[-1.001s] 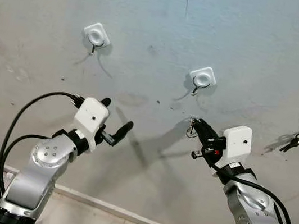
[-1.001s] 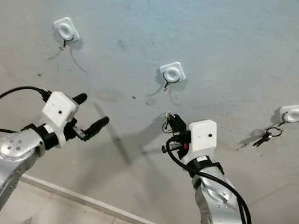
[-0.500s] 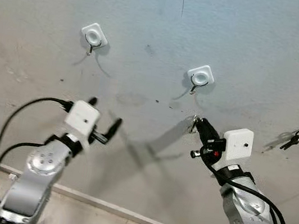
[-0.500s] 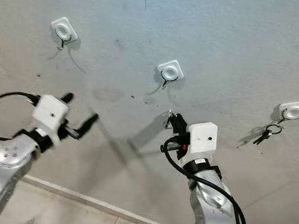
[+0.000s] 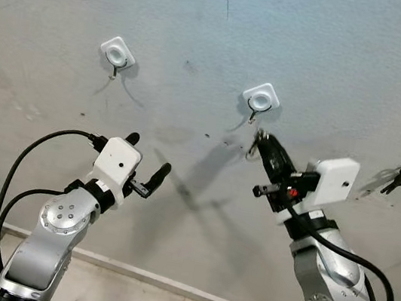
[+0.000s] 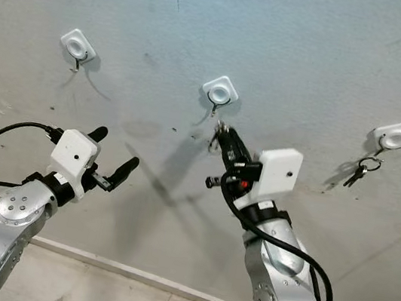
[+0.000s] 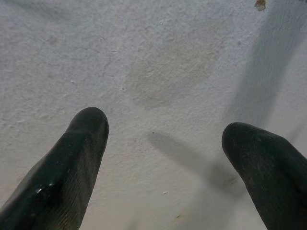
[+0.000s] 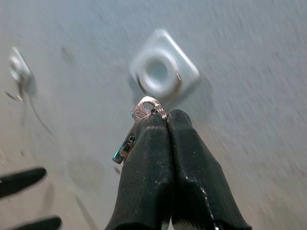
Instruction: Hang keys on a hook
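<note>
- The middle hook (image 5: pixel 260 99), a white square pad with a small metal hook under it, sat on the grey wall (image 5: pixel 337 58); I place everything else by it.
- The right gripper (image 5: pixel 260 139) was raised just below and a shade to the right of the middle hook; its two black fingers (image 8: pixel 158 158) were pressed tight together, pinching the keys (image 8: pixel 140 122).
- The keys stuck out past the fingertips; the silver ring end pointed up toward the middle hook and stood just short of it, not on it, while a key blade hung off to the side; from the right wrist view the pad looked blurred, so I could not tell whether ring and metal hook touched.
- The left gripper (image 5: pixel 146 163) hovered well to the left of the middle hook and lower; its fingers (image 7: pixel 72 158) were spread wide apart and held nothing, facing bare wall.
- Another hook (image 5: pixel 117 53) was fixed far to the left of the middle hook, a little higher; nothing hung from it.
- A third hook (image 6: pixel 395 135) was fixed far to the right of the middle hook; a second set of keys (image 6: pixel 358 169) dangled from it on a ring.
</note>
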### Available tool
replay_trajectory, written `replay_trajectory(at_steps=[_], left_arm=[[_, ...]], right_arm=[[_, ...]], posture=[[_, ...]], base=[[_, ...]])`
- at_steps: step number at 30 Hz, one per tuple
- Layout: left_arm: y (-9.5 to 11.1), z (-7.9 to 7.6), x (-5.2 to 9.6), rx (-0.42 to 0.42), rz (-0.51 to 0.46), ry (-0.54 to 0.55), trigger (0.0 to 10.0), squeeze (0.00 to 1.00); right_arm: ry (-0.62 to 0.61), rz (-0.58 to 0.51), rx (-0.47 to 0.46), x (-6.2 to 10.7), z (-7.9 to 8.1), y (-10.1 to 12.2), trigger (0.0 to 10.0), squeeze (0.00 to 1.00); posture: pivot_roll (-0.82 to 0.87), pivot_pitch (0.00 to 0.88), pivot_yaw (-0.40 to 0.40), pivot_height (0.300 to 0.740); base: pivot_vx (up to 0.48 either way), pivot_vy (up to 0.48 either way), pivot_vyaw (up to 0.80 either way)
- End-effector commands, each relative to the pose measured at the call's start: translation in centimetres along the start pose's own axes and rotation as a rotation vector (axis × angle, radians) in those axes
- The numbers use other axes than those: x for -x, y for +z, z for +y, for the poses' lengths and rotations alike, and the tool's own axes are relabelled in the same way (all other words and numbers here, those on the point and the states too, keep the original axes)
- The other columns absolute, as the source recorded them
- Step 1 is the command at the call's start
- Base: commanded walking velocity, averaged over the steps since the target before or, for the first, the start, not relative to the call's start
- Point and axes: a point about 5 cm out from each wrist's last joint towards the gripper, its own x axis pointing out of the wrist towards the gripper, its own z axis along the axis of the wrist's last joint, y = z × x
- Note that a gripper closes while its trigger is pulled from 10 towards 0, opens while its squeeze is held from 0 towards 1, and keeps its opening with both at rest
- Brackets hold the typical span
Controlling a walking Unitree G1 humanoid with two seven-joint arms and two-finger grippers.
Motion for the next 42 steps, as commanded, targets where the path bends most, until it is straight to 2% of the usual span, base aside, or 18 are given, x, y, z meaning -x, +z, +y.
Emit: replay_trajectory(at_steps=[1, 13, 21, 32, 42], left_arm=[[0.7, 0.1, 0.0, -0.022, -0.024, -0.015, 10.0, 0.0], [0.9, 0.0, 0.0, -0.023, -0.024, -0.023, 10.0, 0.0], [0.9, -0.1, 0.1, -0.02, -0.02, -0.026, 10.0, 0.0], [0.8, -0.3, 0.1, -0.005, -0.014, -0.019, 10.0, 0.0], [0.8, -0.4, 0.2, -0.001, -0.011, -0.018, 10.0, 0.0]], right_arm=[[0.005, -0.031, -0.004, -0.2, 0.1, 1.0, 10.0, 0.0], [0.031, -0.103, -0.092, -2.1, 1.4, 2.7, 10.0, 0.0], [-0.005, -0.114, -0.085, -2.8, 1.6, 2.7, 10.0, 0.0], [-0.003, -0.05, -0.072, -2.7, 2.6, 1.0, 10.0, 0.0], [0.039, -0.096, -0.079, -3.3, 3.0, 2.4, 10.0, 0.0]], posture=[[0.23, 0.0, 0.028, 0.74], [0.23, 0.0, 0.029, 0.74], [0.24, 0.0, 0.027, 0.74], [0.24, 0.0, 0.02, 0.74], [0.24, 0.0, 0.019, 0.74]], base=[[0.0, 0.0, 0.0], [0.0, 0.0, 0.0], [0.0, 0.0, 0.0], [0.0, 0.0, 0.0], [0.0, 0.0, 0.0]])
